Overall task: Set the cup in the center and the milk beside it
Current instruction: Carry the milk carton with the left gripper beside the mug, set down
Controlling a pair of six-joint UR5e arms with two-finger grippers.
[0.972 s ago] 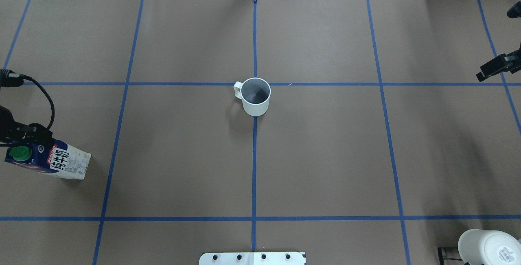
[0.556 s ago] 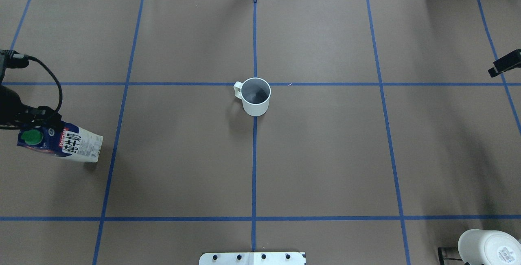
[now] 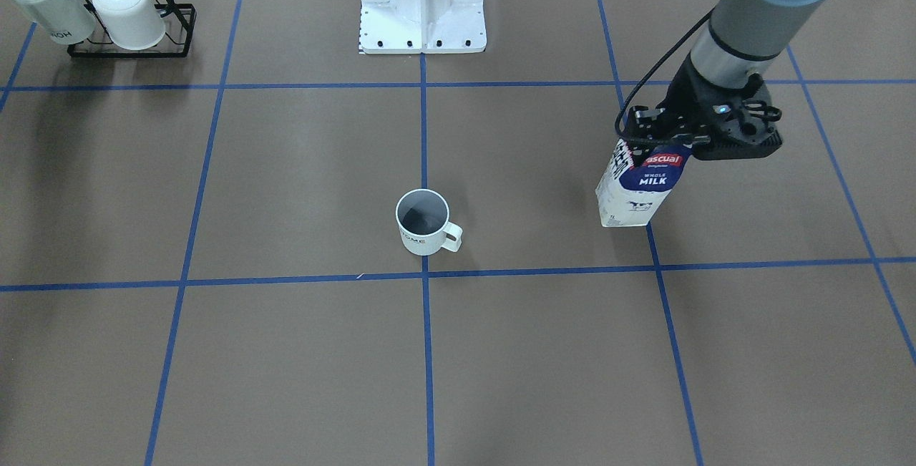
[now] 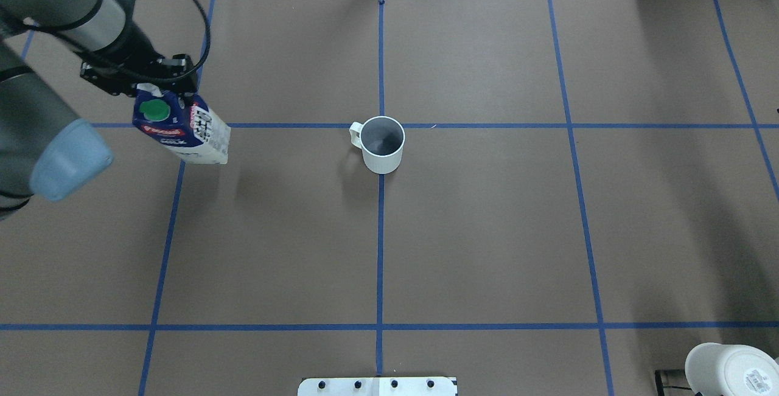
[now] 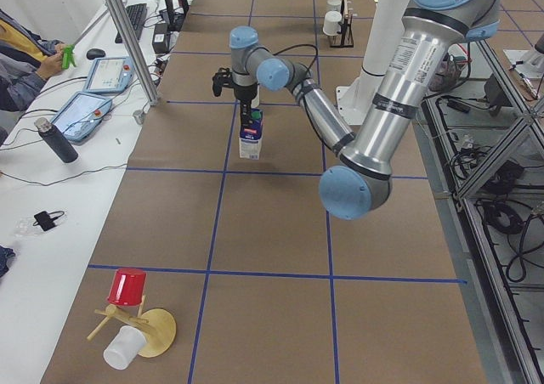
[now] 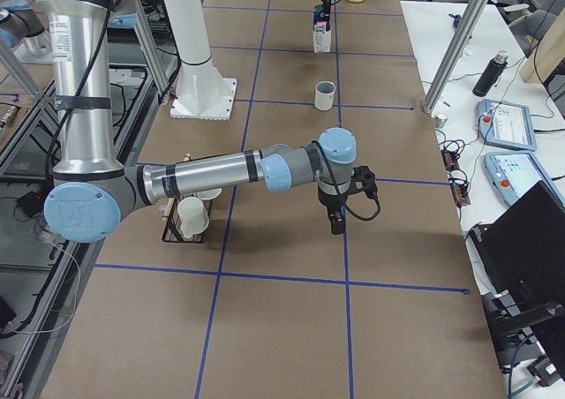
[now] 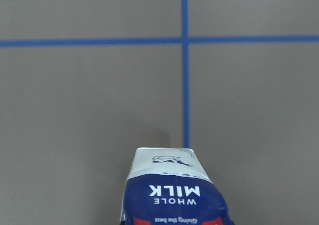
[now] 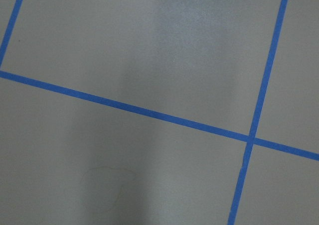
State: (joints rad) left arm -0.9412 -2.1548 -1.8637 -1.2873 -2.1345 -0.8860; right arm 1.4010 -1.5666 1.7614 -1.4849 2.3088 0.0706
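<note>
Hanging just under the left pincer (image 4: 159,93), which is clamped on its folded top beside the green cap (image 4: 152,110), the milk (image 4: 193,135) seems clear of the worktop (image 4: 487,232) and slightly tilted. The cup (image 4: 382,145) stands upright well off to that pincer's right, at the center (image 3: 425,276) where the tape lines cross. If full, the carton is likely heavy, with thin walls that dent, so the stiff top ridge looks the soundest hold. The right pincer (image 6: 336,222) hovers far off; whether it is apart or together I cannot tell
</note>
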